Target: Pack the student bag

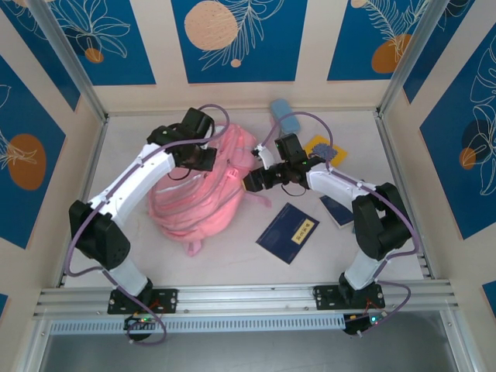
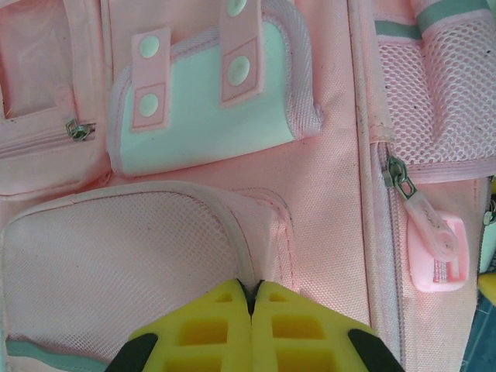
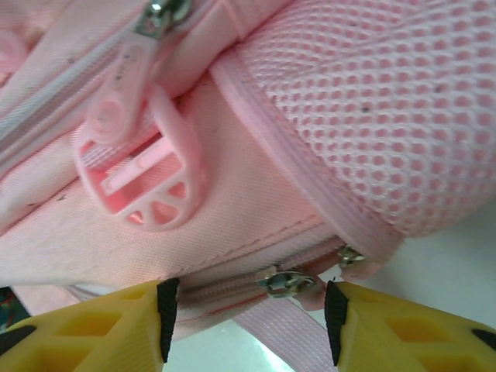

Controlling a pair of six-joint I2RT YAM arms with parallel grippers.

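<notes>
The student bag point(image 1: 203, 198), a big soft pink backpack, lies in the middle of the table. My left gripper point(image 1: 203, 159) hovers over its upper part; in the left wrist view the yellow jaws point(image 2: 252, 288) are shut, holding nothing, above the bag point(image 2: 325, 178) beside a mesh pocket point(image 2: 116, 256). My right gripper point(image 1: 252, 180) is at the bag's right side. In the right wrist view it point(image 3: 248, 310) stands open, its fingers either side of a zipper band with a metal slider point(image 3: 288, 280) between them. A pink rubber pull tab point(image 3: 143, 167) hangs above.
A dark blue booklet point(image 1: 288, 232) lies right of the bag, and another dark blue book point(image 1: 337, 209) lies under my right arm. A yellow item point(image 1: 322, 147) and a light-blue pencil case point(image 1: 284, 115) sit at the back. Frame walls enclose the table.
</notes>
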